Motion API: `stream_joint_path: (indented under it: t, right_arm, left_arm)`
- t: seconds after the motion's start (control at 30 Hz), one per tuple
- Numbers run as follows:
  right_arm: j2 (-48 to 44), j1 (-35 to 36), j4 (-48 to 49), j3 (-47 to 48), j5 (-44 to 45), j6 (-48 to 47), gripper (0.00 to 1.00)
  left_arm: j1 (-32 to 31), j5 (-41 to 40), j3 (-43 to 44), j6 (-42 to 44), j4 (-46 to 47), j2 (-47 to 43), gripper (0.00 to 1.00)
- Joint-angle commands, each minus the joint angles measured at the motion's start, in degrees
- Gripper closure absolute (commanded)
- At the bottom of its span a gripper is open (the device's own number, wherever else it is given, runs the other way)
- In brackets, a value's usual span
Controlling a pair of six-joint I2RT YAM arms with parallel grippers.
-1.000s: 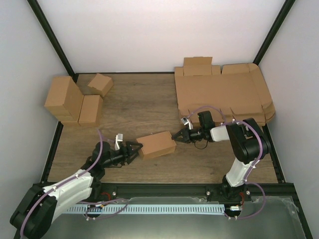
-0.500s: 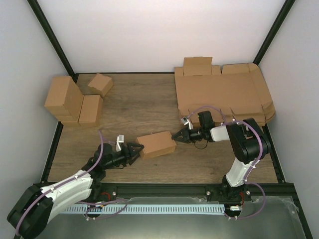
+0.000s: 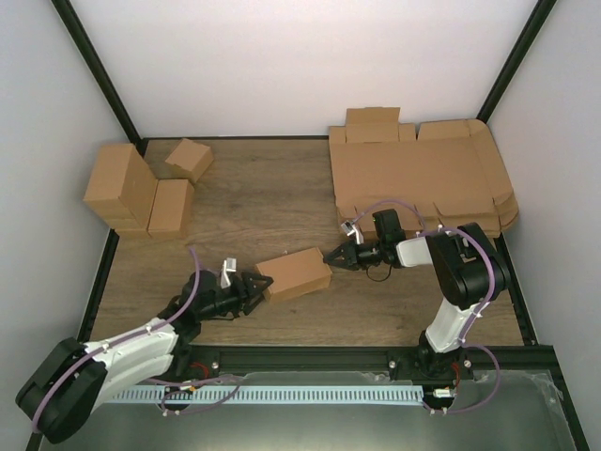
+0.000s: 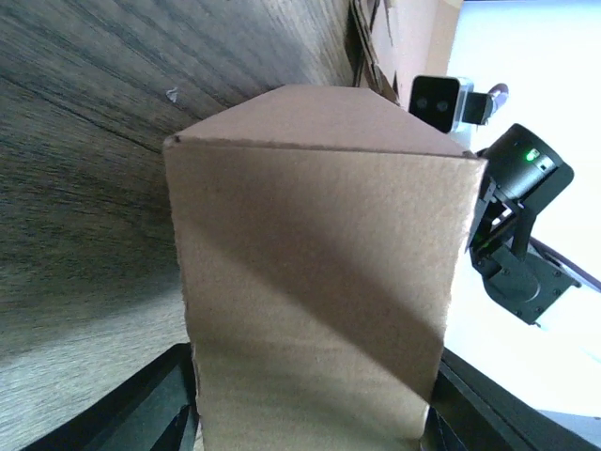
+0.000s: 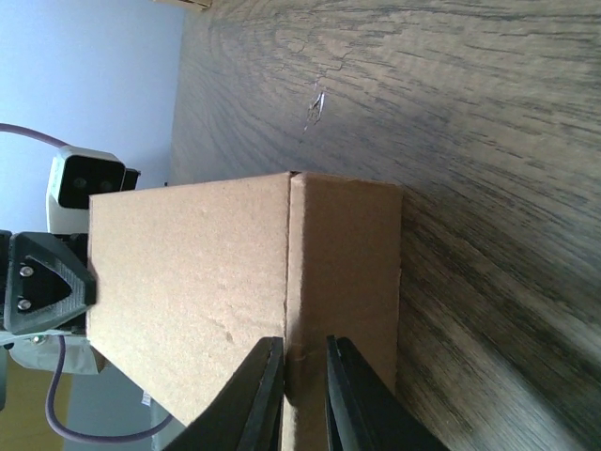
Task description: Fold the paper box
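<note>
Table is carrying one pile of flat sheets at far right and, at far left, a cluster of done boxes, at least three as far as I am counting. One box is lying mid-table toward the front, closed up and slightly skewed, between two grippers. The left gripper is clasping its left end across the width. The right gripper is pinching the seam edge at its right end, fingers nearly together. I am judging the risk thus: arms pressing unevenly could be buckling a wall, or the thin pinch could be slipping and letting the end flap spring open.
</note>
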Motion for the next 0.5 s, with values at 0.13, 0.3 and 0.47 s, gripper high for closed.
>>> stream_joint_path:
  t: [0.13,0.3,0.47]
  right_arm:
    - [-2.14,-0.41,-2.22,1.25,1.78,0.14,0.77]
    - [-6.98,-0.48,-4.98,3.17,5.53,1.07,0.62]
    - [-14.09,-0.5,-8.08,5.54,11.21,2.56,0.59]
  left_arm:
    - [-0.55,-1.71,0.79,0.93,-0.75,-1.69,0.52]
    - [-0.27,-5.78,0.36,-0.36,-0.47,-4.53,0.54]
    - [0.66,-12.08,1.75,-0.55,-1.26,-8.3,0.54]
